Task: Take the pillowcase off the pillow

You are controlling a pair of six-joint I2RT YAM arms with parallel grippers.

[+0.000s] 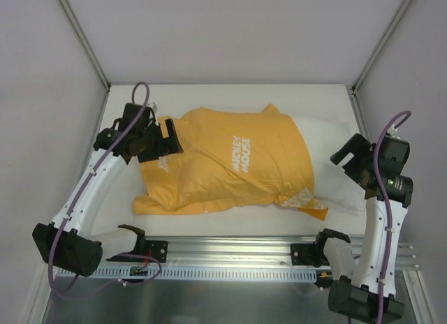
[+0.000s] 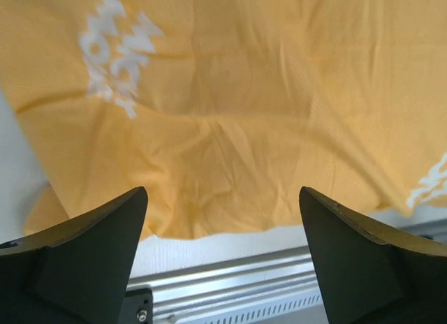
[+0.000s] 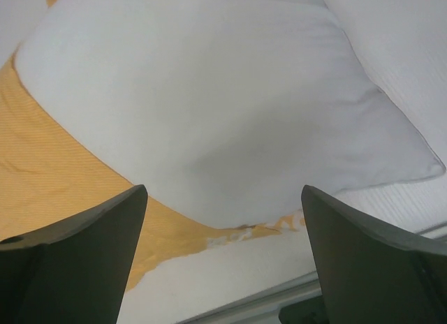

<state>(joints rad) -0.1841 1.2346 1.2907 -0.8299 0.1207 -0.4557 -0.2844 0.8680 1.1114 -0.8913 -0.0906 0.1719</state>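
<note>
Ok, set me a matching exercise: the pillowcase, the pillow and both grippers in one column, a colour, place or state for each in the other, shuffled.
Column one:
1. pillowcase
2. pillow
3. left gripper
4. right gripper

Column two:
A. open, facing bare white cushion
B. orange with white lettering
C. white, sticking out of the cover on the right arm's side
D. open, facing orange fabric

Pairs: 1-B, 2-C, 3-D, 4-A

Pillowcase [image 1: 223,167] lies rumpled on the table [image 1: 230,97], white logo up, pillow [image 1: 336,172] poking out its right end. Left gripper [image 1: 170,137] is at the case's left edge, right gripper [image 1: 347,158] beside the pillow.
</note>
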